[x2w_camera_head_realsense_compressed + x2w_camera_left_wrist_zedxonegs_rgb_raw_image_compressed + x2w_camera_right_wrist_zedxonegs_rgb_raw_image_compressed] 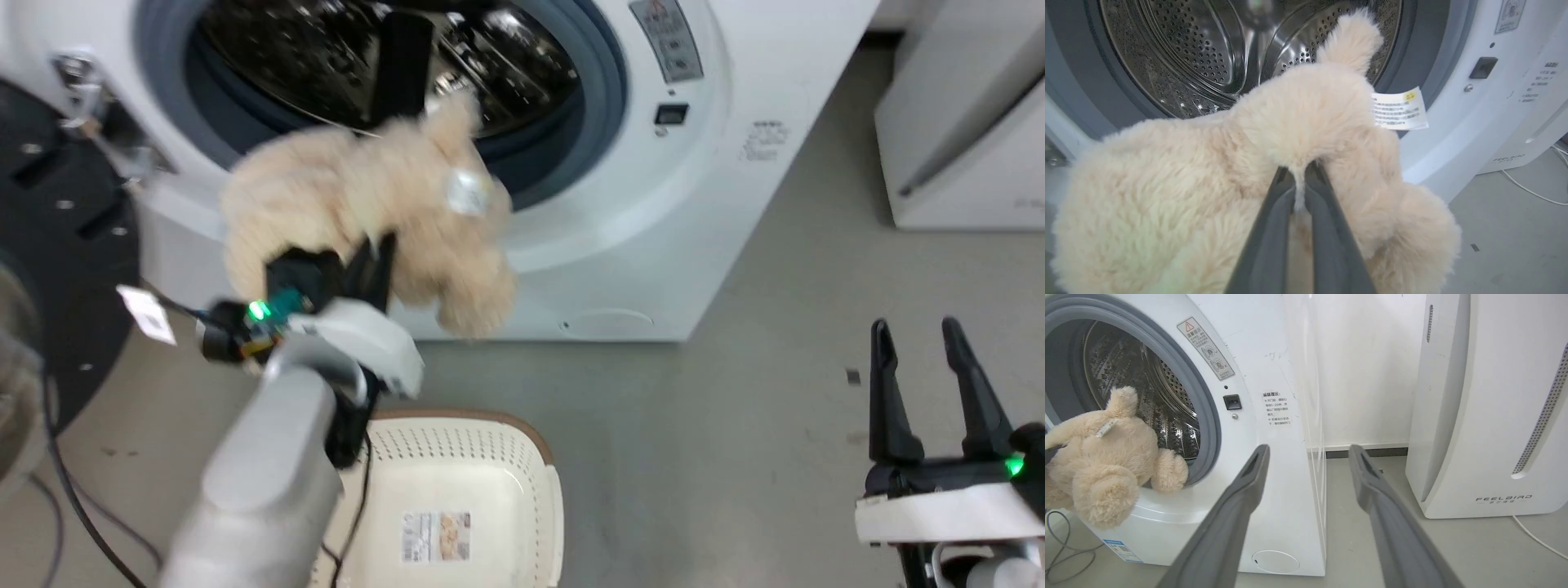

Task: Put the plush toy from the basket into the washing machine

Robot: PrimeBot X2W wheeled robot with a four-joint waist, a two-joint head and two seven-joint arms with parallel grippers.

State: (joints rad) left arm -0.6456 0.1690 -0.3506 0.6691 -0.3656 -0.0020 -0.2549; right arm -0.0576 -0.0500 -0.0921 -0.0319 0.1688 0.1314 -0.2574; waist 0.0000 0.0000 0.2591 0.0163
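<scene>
The fluffy beige plush toy (367, 204) hangs in the air in front of the washing machine's (735, 188) open mouth, level with the grey door ring (604, 82). My left gripper (371, 257) is shut on it from the front; the left wrist view has the two fingers pinching the toy's (1208, 171) fur, with the steel drum (1188, 53) right behind and the white tag (1398, 109) sticking out. The basket (465, 490) stands on the floor below, holding just its label. My right gripper (927, 392) is open at the lower right, holding nothing. From the right wrist the toy (1106, 457) is at the door ring's lower edge.
The dark round door (57, 245) stands swung open at the left. A white FEELBIRD appliance (1494, 408) stands right of the washer, with a white cable (1539, 539) on the grey floor. Dark cables (65, 506) lie near my left arm.
</scene>
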